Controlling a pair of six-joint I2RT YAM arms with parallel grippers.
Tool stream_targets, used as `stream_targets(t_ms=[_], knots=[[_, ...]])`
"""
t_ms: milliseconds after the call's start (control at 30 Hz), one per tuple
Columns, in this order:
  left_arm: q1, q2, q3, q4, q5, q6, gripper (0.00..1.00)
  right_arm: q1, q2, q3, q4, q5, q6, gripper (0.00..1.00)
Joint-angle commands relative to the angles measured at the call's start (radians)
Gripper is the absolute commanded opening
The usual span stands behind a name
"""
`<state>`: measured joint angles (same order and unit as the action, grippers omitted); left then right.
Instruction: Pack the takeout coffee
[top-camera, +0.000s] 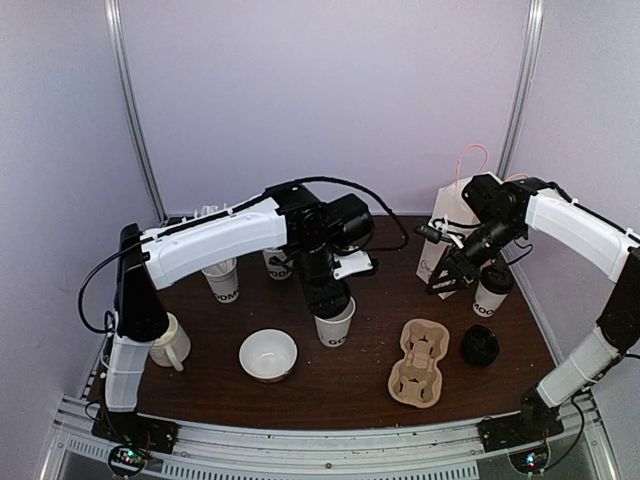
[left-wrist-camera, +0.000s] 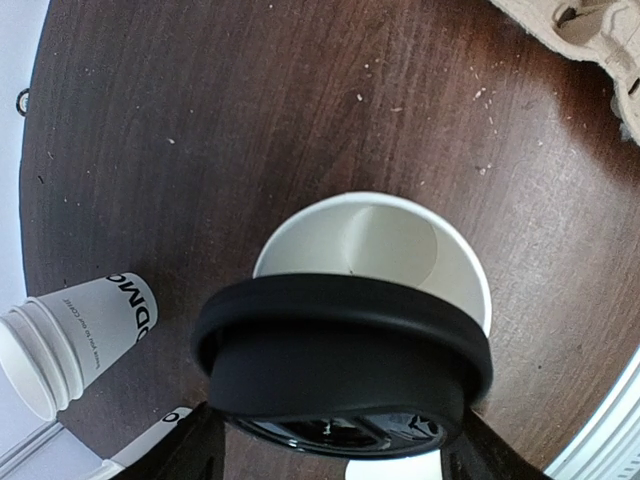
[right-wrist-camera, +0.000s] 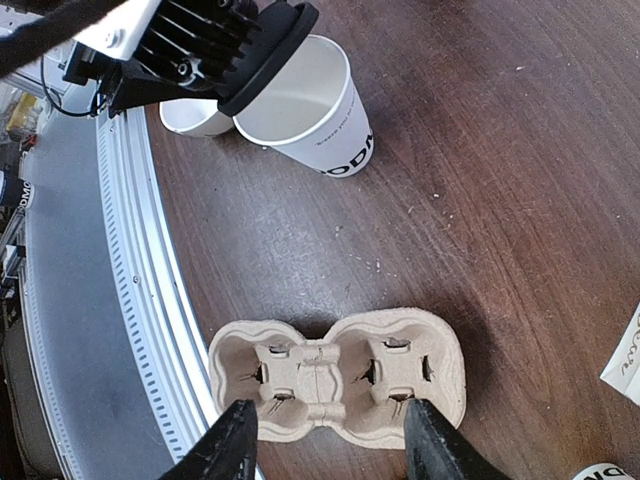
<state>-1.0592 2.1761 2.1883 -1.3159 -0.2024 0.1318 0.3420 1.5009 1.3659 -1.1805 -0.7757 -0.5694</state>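
Black lid (left-wrist-camera: 340, 350) sits clamped in the left tool (left-wrist-camera: 335, 450), tilted over the rim of an open cup (left-wrist-camera: 400, 250) at the middle of the bench (top-camera: 350, 385). Near the bag (top-camera: 445, 235) the right tool (right-wrist-camera: 330, 445) hangs empty, fingers spread, and a lidded cup (top-camera: 493, 290) stands just beside that bag

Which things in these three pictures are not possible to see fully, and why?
- Left wrist: the black lid covers the near rim of the open cup.
- Top external: the left gripper hides that lid.
- Right wrist: the paper bag is cut by the right edge.
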Motion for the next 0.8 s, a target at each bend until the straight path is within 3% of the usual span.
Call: stream_targets(t_ms=[0, 767], knots=[[0.006, 0.011, 0.039, -0.034, -0.012, 0.013, 0.72, 0.008, 0.007, -0.011, 0.002, 0.018, -0.006, 0.53], [0.006, 0.073, 0.077, -0.038, -0.010, 0.036, 0.76, 0.015, 0.025, -0.003, -0.007, 0.023, -0.007, 0.54]])
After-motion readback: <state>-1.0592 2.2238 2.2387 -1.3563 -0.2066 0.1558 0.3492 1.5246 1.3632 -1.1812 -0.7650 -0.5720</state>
